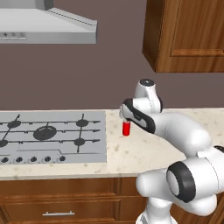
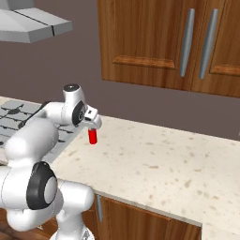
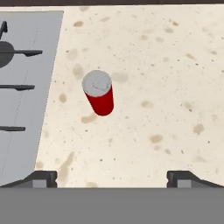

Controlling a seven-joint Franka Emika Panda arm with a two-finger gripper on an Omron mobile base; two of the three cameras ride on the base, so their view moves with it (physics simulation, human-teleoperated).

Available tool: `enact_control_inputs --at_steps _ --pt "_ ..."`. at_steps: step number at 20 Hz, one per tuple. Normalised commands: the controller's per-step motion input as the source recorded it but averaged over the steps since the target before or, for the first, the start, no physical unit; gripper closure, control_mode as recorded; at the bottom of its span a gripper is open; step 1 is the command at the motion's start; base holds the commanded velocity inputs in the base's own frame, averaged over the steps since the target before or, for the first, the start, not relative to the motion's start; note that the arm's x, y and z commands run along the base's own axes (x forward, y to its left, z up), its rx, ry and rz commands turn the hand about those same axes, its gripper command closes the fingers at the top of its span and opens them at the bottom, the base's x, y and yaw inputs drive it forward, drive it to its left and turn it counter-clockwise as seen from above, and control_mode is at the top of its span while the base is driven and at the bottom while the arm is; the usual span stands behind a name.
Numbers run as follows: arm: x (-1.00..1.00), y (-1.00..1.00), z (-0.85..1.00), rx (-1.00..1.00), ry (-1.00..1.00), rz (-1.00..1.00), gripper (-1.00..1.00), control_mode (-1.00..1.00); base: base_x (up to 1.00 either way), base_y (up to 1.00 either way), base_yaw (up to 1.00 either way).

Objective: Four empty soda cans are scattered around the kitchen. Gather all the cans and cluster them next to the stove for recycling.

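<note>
**Op A:** Fingertips are showing at the bottom of the hand view, one (image 3: 43, 178) at each side, set wide apart with nothing between them. So I'm reading the gripper (image 3: 112, 179) as spread and holding nothing, touching nothing.

**Op B:** Agreed. Where is the can sitting for you?

**Op A:** I'm seeing a red can (image 3: 99, 93) standing upright on the counter (image 3: 166, 87), silver top facing the camera. Its long axis is running vertical, nearly along the gripper's line of sight. It's lying ahead of the fingers and a little toward the stove side, clear of both tips.

**Op B:** From the left base view I'm watching the hand (image 1: 131, 114) hanging just above that can (image 1: 126, 128). The stove (image 1: 98, 144) is lying just beside it, with a strip of bare counter between them.

**Op A:** I'm judging that this can is sitting where it belongs. If it needs gripping, I'm thinking a straight drop, shifted slightly toward the stove edge (image 3: 48, 87).
</note>
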Motion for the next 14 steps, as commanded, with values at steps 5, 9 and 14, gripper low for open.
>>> enact_control_inputs --at_steps 5,9,14 --pt "-0.43 0.00 0.00 -0.03 -0.01 0.00 -1.00 -1.00 0.00 0.00 0.00" --pt "-0.27 0.00 0.07 -0.03 0.00 -0.02 -1.00 -1.00 0.00 0.00 0.00" --pt "-0.10 0.00 0.07 -0.01 0.00 -0.01 -1.00 -1.00 0.00 0.00 0.00"
